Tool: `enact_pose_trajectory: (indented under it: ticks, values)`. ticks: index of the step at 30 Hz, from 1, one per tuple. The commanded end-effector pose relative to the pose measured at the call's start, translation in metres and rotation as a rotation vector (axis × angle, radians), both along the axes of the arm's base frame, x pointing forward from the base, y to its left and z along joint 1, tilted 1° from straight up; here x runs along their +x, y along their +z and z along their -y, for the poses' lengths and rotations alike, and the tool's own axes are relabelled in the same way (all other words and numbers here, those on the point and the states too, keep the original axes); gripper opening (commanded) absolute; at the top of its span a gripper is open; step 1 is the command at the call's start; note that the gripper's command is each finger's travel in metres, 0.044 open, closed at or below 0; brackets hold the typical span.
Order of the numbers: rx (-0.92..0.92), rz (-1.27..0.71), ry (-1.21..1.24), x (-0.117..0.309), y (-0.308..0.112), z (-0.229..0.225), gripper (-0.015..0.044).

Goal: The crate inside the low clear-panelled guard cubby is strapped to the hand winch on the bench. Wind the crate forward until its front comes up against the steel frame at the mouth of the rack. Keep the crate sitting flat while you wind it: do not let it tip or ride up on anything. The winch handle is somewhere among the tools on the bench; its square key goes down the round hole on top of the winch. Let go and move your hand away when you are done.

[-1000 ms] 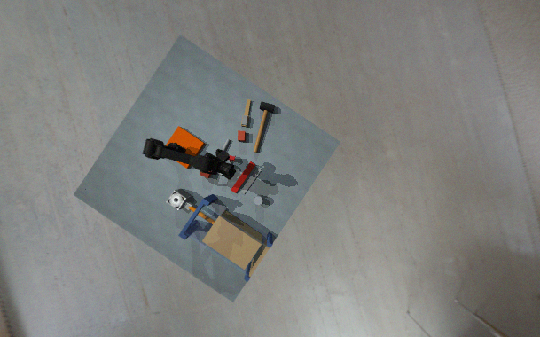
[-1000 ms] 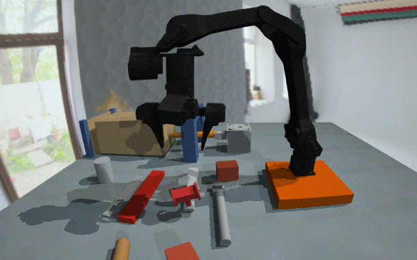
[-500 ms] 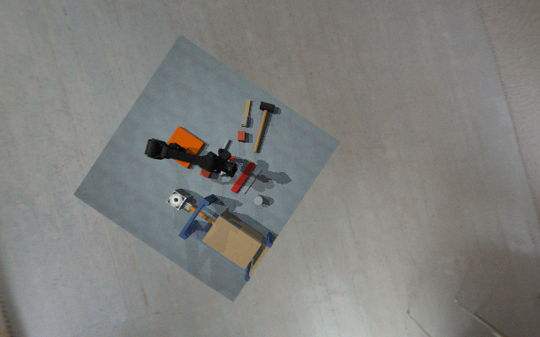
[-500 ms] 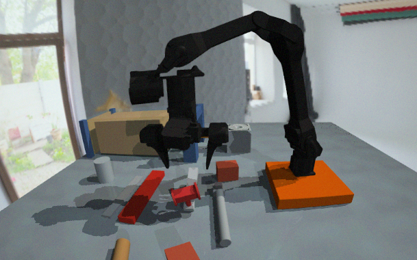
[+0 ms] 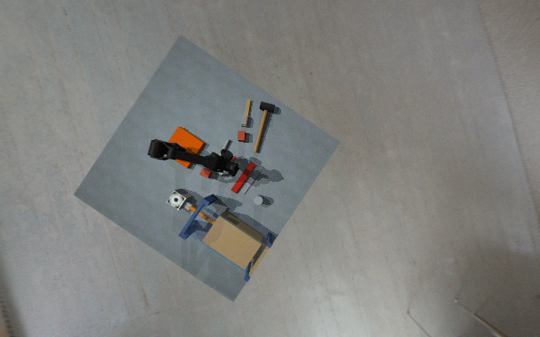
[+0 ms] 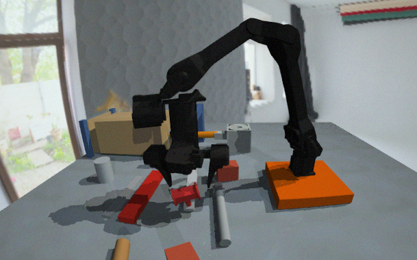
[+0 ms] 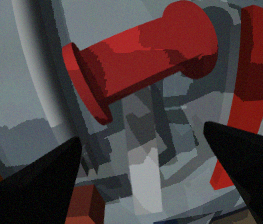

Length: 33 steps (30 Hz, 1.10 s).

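The winch handle, with a red spool-shaped grip [image 6: 185, 194] [image 7: 137, 55] and a pale flat arm [image 7: 146, 185], lies on the bench. My gripper [image 6: 190, 186] [image 7: 144, 135] is open and empty, low over it, fingertips on either side of the pale arm in the wrist view. Its square key cannot be made out. The grey winch [image 5: 183, 194] [image 6: 241, 141] has its round hole [image 5: 176, 199] on top, uncovered. An orange strap [image 5: 191, 208] [image 6: 207, 134] runs from it to the tan crate [image 5: 232, 241] [image 6: 124, 137], which sits flat, back from the blue frame [image 5: 197, 217] [image 6: 200, 120].
A red bar [image 5: 243, 177] [image 6: 142, 200] [image 7: 262, 45] and grey rod [image 6: 222, 215] [image 7: 32, 50] flank the handle. A red block [image 6: 228, 171] [image 7: 84, 205] is close by. A grey cylinder [image 5: 259, 199] [image 6: 104, 170], another red block [image 5: 241, 136] and a hammer [image 5: 261, 129] lie further off.
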State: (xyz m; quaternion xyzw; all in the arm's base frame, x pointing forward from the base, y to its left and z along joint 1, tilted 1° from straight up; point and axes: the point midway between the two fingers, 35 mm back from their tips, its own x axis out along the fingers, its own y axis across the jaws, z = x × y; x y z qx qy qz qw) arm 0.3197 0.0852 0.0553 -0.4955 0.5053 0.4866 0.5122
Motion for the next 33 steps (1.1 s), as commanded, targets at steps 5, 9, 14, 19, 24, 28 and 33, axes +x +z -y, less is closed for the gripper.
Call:
enact_pose_trajectory:
  ticks: [5, 9, 14, 19, 24, 28, 33]
  values:
    - [0.002, -0.005, -0.001, -0.001, -0.022, 0.000, 0.0440]
    - [0.002, -0.005, -0.001, -0.001, -0.023, 0.000, 0.0440]
    - [0.002, -0.005, -0.001, -0.001, -0.029, 0.000, 0.0440]
    - [0.002, -0.005, -0.001, -0.001, -0.036, 0.000, 0.0440]
    - [0.001, 0.005, -0.001, 0.002, -0.032, 0.000, 0.0387]
    - [0.001, 0.005, -0.001, 0.002, -0.032, 0.000, 0.0282]
    - [0.001, 0.005, -0.001, 0.002, -0.032, 0.000, 0.0151]
